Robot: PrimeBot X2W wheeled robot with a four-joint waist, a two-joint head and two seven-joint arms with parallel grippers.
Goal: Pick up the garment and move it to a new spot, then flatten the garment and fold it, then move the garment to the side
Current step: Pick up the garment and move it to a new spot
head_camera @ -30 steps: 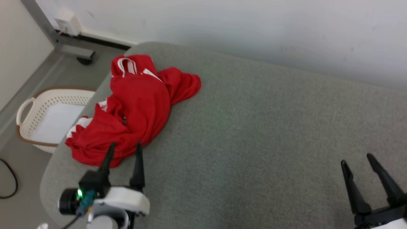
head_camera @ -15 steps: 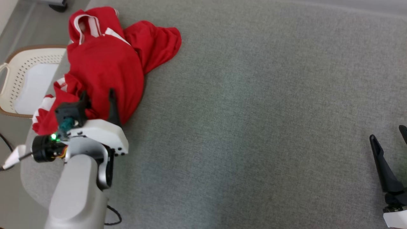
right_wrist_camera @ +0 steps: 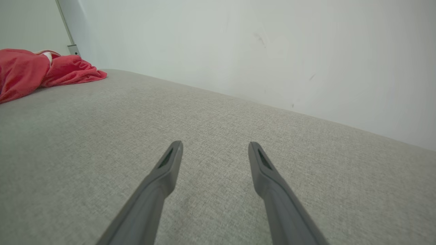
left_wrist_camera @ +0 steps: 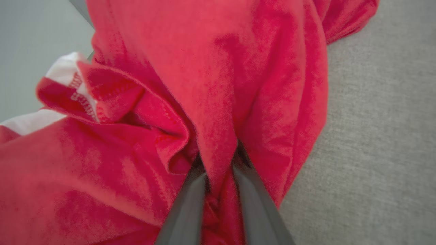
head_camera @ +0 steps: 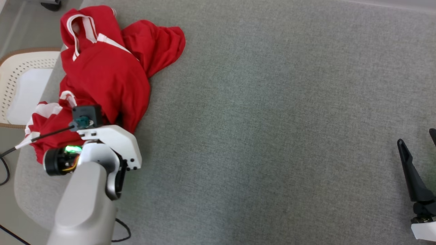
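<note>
Garment: we see the red garment (head_camera: 105,78) with white trim crumpled in a heap at the left end of the grey cushion (head_camera: 272,119), its edge hanging over the side next to the white basket (head_camera: 20,85)
Left claw: in the left wrist view our left gripper (left_wrist_camera: 220,158) is clenched on a raised fold of the garment, with red cloth pinched between the two dark fingers (left_wrist_camera: 190,204)
Left claw before: a second ago its fingers stood spread at the near edge of the heap, and half a second ago they were still apart above the cloth; now they have closed
Right claw: our right gripper (right_wrist_camera: 215,145) is released, its fingers wide apart just above bare cushion, well away from the garment; it has the same spread as before
Head view: our camera has tipped downward since a second ago, so the pale wall (right_wrist_camera: 238,44) has dropped out of that view; this is no move of the cloth
Garment's place: the heap lies at the same end of the cushion as before, not yet lifted
Floor: a dark cable (head_camera: 3,163) lies beside the cushion's left edge
</note>
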